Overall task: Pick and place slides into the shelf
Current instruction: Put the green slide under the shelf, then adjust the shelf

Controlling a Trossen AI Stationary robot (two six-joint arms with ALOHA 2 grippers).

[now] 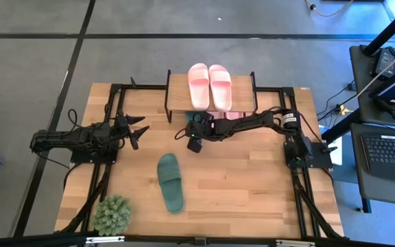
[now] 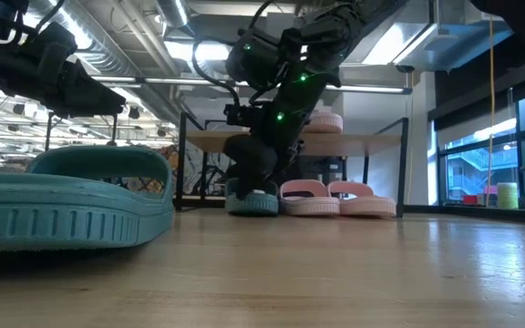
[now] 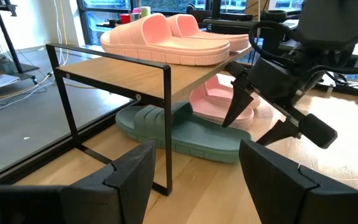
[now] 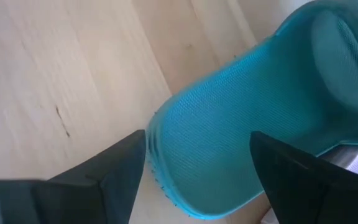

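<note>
The shelf stands at the table's far middle. Two pink slides lie on its top board. Under it, on the table, rest one dark green slide and pink slides. A second green slide lies sole down on the table's near middle. My right gripper is open at the shelf's left front, its fingers on either side of the lower green slide's near end. My left gripper waits open, left of the shelf. My right gripper is open around the near end of the green slide under the shelf, coming slanting down from the table's right side. I cannot tell whether its fingers touch the slide, which lies flat on the table.
A small green plant stands at the table's near left corner. The shelf's black frame legs stand close to my right gripper. Bare wood lies right of the loose green slide.
</note>
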